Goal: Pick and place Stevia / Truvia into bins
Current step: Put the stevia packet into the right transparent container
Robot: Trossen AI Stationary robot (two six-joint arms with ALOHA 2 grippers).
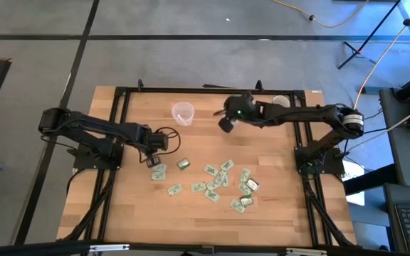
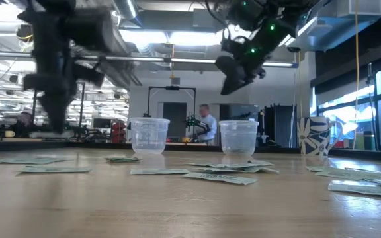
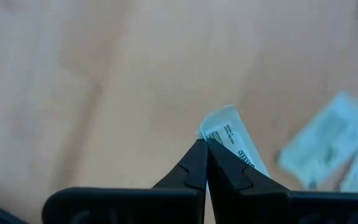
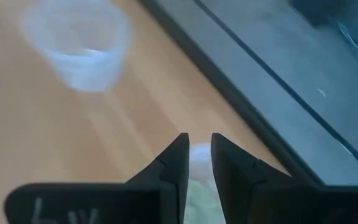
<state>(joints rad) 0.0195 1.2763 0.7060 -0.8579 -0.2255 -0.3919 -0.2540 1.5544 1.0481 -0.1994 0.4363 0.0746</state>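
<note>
Several pale green and white Stevia / Truvia sachets [image 1: 219, 181] lie flat on the wooden table's middle. Two clear plastic bins [image 2: 149, 135] [image 2: 238, 139] stand upright toward the far edge; the high view shows one of them [image 1: 183, 112]. My left gripper [image 1: 154, 161] hangs over the left end of the scatter, pointing steeply down, shut on a white sachet [image 3: 229, 132]. My right gripper [image 1: 226, 123] is raised over the far middle, right of that bin, part open and empty. My left gripper pinches one end of the white sachet [image 3: 211, 140] between its two fingertips [image 3: 194, 158], coming from above. The rest of the sachet sticks out past the tips, clear of the table. My right gripper has nothing between its two fingers [image 4: 176, 158], which slant down toward the far left. The fingers are clear of the table.
A white patterned mug [image 2: 315, 135] stands at the far right [image 1: 280, 102]. A black frame rail [image 1: 212, 90] runs along the table's far edge. One sachet [image 1: 157, 173] lies just under my left gripper. The near strip of the table [image 1: 191, 224] is bare wood.
</note>
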